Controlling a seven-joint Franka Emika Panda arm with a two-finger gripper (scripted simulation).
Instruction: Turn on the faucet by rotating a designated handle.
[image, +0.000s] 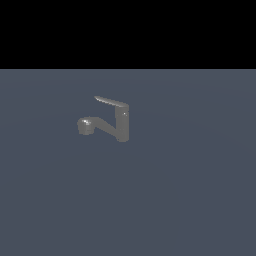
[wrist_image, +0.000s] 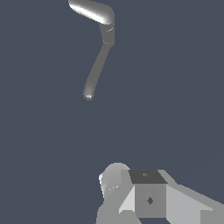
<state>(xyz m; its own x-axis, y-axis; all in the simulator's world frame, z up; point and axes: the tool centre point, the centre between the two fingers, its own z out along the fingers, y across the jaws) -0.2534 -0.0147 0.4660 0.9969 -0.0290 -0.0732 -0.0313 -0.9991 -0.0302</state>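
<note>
Stands alone on a flat slate-blue floor (image: 190, 200), black band above the horizon in the exterior view: a small dull-grey faucet (image: 121, 125) with a short upright column. Slants up from that column toward the exterior view's left as a thicker bent spout (image: 102, 126), ending in a round head with a small highlight. Tops the column as a thin, flat, tapered blade, the handle (image: 111, 102), lighter on its upper face, also pointing to the exterior view's left and tilted slightly upward toward its tip. Shows no arm at all in the exterior view; only the wrist view brings in the robot, as pale grey blocky gripper (wrist_image: 146, 197) housing with a rounded part beside it (cut by the frame edge). Gives in return a foreshortened look from above: handle (wrist_image: 92, 11) bright and rounded, spout (wrist_image: 96, 70) a thin dark bar with its glinting tip nearest the housing. Fingers not distinguishable from the housing, so cannot tell whether spread or closed; nothing seen held. Faucet (wrist_image: 107, 33) well apart from the gripper, ahead of it across bare floor (wrist_image: 43, 131), touching no part of it.
</note>
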